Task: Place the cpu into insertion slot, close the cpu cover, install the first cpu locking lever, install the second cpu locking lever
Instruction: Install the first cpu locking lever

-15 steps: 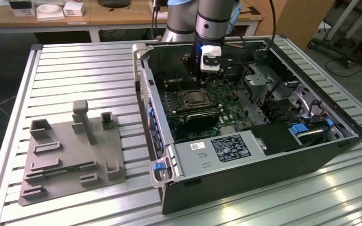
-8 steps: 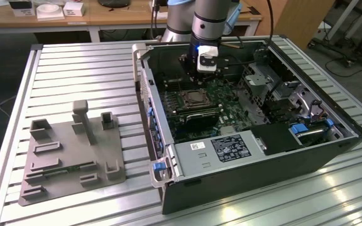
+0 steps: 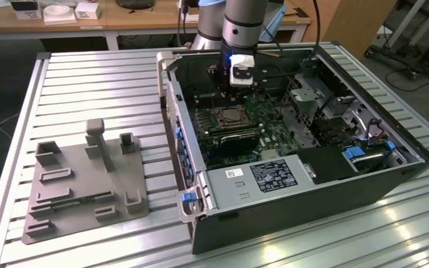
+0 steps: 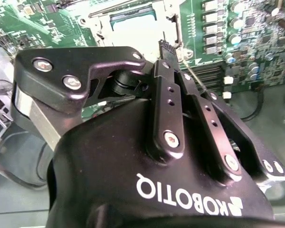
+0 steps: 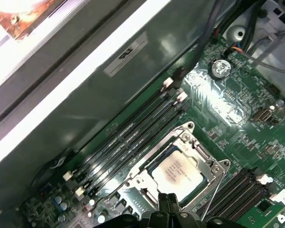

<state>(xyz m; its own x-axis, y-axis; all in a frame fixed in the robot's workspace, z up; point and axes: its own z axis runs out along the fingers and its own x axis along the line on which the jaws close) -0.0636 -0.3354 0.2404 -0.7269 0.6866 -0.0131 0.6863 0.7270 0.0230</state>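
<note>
Under the one cpu cover (image 5: 213,168) lies one cpu (image 5: 178,172); the tool (image 5: 168,198), pressed together and empty, hangs close by.

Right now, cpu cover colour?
Silvery: the thin metal square cpu cover, best in the first wrist view.

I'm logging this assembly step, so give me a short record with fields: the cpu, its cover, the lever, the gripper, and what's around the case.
cpu: lying flat, metal face up, inside the cover's window
cpu cover: down around the cpu
locking lever: thin rod beside the cover; latched or not, cannot tell
gripper: shut, tips near the cover's edge; contact cannot be told
surroundings: open computer case on a slatted table; grey fixture plate at the exterior view's left
</note>
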